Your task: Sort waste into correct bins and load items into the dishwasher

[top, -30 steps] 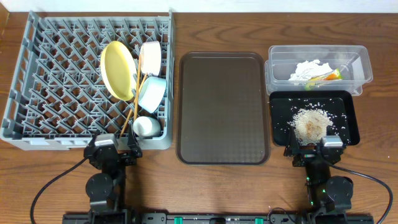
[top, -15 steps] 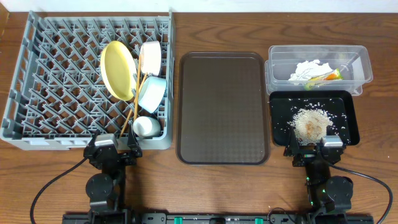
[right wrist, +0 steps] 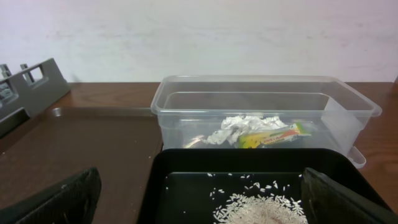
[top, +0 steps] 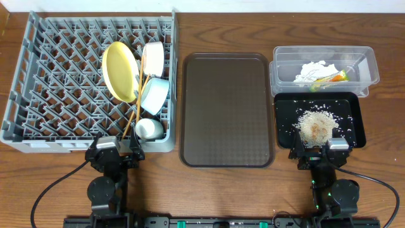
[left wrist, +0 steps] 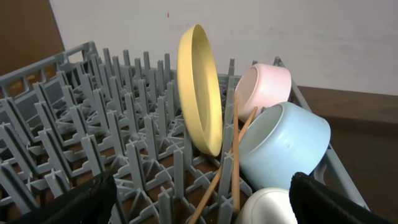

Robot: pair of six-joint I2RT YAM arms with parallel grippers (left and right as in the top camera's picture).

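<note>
Seemingly the job is all but finished. At the worktop's (top: 190,190) 9 o'clock side, the grey dish rack (top: 57,76) carries every item, clustered toward its own 3 o'clock edge: the yellow plate (top: 120,71) on edge between pegs, the white bowl (top: 152,58) and light blue bowl (top: 154,95) on their sides beside it, the chopsticks (top: 134,113) slanting down past them, and the small cup (top: 149,128) at the rack's 5 o'clock corner. The left end effector (top: 116,154) sits at 7 o'clock, fingers apart and holding nothing. The central brown serving tray (top: 228,111) carries nothing. At 2 o'clock the clear tub (top: 370,63) holds the tissue (top: 314,71) and wrapper (top: 335,78). Just below it, the black tray (top: 354,139) holds the crumbs (top: 315,125). The right end effector (top: 319,154), at 5 o'clock, is also spread and empty. I see nothing left to sort.
</note>
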